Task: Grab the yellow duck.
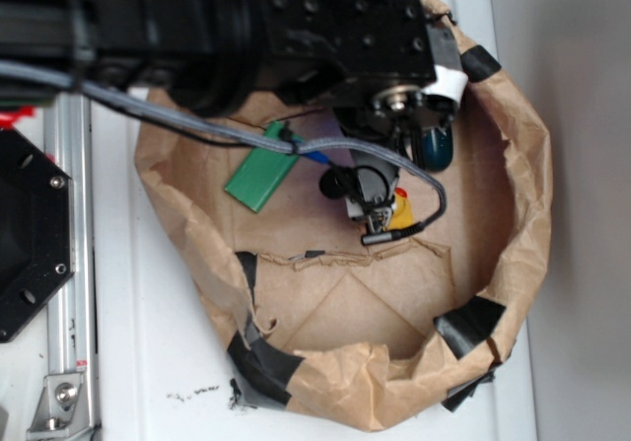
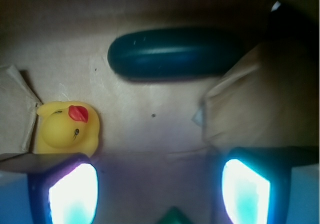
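Observation:
The yellow duck (image 2: 66,129) with its red beak lies on the brown paper floor at the left of the wrist view, just beyond my left finger (image 2: 70,189). My gripper (image 2: 159,189) is open, with bare paper between the two glowing fingers and the duck outside the gap. In the exterior view the arm hangs low inside the paper bowl, and only a sliver of the yellow duck (image 1: 403,207) shows beside the gripper (image 1: 375,204).
A dark teal oblong object (image 2: 172,52) lies ahead of the fingers. A flat green block (image 1: 261,177) rests left of the gripper. The crumpled paper wall (image 1: 532,165), patched with black tape, rings the floor. A paper fold (image 2: 250,103) rises at the right.

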